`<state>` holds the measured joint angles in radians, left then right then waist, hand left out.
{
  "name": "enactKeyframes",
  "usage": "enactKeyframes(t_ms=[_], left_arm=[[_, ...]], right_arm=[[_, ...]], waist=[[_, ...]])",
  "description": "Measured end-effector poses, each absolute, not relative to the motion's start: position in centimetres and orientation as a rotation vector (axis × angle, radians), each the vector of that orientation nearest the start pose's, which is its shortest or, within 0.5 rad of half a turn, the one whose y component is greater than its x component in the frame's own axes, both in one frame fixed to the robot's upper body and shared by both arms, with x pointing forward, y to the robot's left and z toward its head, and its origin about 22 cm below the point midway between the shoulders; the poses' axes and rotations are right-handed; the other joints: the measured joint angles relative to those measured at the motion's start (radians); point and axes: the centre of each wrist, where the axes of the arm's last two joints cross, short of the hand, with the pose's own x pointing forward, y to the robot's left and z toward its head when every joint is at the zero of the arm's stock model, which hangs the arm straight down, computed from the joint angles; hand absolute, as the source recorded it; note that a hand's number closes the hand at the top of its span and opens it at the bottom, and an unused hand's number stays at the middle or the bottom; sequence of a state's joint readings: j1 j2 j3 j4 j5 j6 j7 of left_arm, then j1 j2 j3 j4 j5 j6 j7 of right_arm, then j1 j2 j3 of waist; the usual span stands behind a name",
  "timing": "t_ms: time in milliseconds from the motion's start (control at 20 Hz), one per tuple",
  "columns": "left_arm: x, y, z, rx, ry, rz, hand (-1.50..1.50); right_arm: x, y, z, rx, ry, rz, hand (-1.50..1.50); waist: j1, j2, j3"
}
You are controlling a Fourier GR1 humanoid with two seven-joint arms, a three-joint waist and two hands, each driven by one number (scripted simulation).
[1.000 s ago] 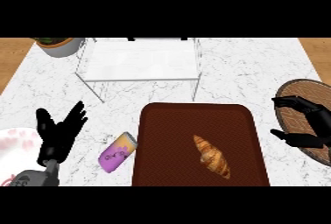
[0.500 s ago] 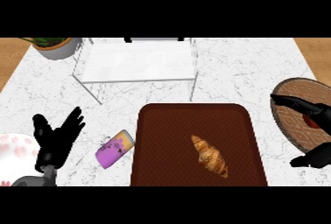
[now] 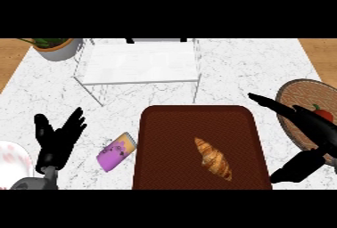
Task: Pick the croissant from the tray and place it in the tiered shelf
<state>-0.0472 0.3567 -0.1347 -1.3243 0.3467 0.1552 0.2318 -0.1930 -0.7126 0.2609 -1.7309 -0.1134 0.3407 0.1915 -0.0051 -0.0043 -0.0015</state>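
White marble counter carries a brown tray at lower centre, with the tiered shelf above it. The right hand is spread at the tray's right edge, and the left hand rests open at lower left. A purple can lies left of the tray. The croissant lies on the tray (apart from both hands).

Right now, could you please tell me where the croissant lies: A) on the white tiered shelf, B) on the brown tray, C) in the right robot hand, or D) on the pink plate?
B: the croissant lies on the brown tray, apart from the open right robot hand at the tray's right edge.
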Motion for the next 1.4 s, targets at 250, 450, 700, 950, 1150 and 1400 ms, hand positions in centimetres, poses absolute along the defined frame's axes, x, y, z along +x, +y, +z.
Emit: enactKeyframes(t_ms=[250,450,700,950,1150,1400], left_arm=[[24.4,29.3,-2.7,0.097,-1.108,0.045,0.0],[24.8,29.6,-2.5,0.096,-1.108,0.041,0.0],[25.2,29.4,-2.6,0.088,-1.104,0.043,0.0],[24.8,29.7,-2.4,0.097,-1.105,0.046,0.0],[24.8,29.8,-2.3,0.101,-1.109,0.042,0.0],[24.7,29.7,-2.6,0.097,-1.108,0.04,0.0]], right_arm=[[25.6,-24.0,12.0,-0.203,-1.336,1.026,-1.5],[25.3,-21.5,11.6,-0.255,-1.263,1.056,-1.5],[24.6,-18.8,10.5,-0.297,-1.201,1.127,-1.5],[24.0,-18.0,9.8,-0.351,-1.133,1.164,-1.5],[23.3,-17.4,8.5,-0.409,-1.115,1.157,-1.5],[22.8,-17.3,7.6,-0.447,-1.103,1.163,-1.5]], waist=[[0.007,0.001,0.001],[0.007,0.003,0.001],[0.007,0.004,0.001],[0.007,0.003,0.001],[0.006,0.004,0.001],[0.005,0.004,0.002]])
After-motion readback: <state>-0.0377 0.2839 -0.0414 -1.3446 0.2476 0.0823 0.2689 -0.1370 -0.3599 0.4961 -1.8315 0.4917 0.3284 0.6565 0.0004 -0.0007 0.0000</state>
